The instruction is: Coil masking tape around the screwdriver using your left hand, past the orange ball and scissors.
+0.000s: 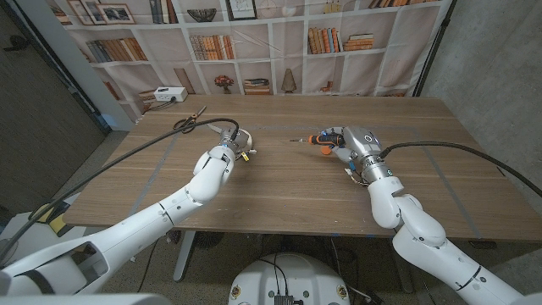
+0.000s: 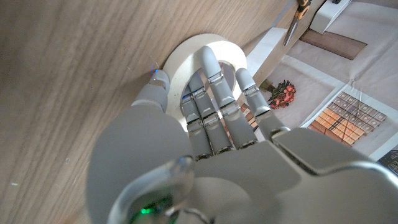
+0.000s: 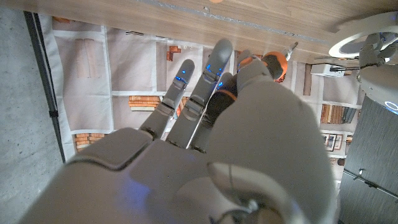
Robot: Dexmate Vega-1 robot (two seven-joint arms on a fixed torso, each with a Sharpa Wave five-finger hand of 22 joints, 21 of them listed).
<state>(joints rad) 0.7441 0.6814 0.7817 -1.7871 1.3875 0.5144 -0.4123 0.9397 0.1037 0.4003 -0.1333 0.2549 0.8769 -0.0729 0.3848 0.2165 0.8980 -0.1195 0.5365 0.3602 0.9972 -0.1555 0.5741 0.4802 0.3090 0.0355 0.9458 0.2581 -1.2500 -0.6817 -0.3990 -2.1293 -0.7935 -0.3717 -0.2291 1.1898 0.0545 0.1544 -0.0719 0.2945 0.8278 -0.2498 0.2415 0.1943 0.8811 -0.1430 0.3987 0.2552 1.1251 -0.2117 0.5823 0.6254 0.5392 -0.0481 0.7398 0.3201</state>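
My left hand (image 1: 230, 144) grips a white roll of masking tape (image 2: 214, 45), fingers (image 2: 211, 81) reaching into its hole and the thumb on its outer rim; the roll is at the table surface. My right hand (image 1: 354, 146) holds the screwdriver (image 1: 315, 138) by its orange and black handle (image 3: 275, 62), the thin shaft pointing across the table toward the left hand. A clear gap separates tape and shaft tip. The scissors (image 1: 190, 122) lie on the table beyond the left hand, their blades (image 2: 292, 25) showing in the left wrist view. I can make out the orange ball just below the screwdriver handle in the head view.
A white box (image 1: 169, 94) stands at the table's back left corner. Cables run from both wrists over the table. A bookshelf backdrop (image 1: 254, 42) stands behind the far edge. The left hand with the tape roll (image 3: 364, 31) also appears in the right wrist view.
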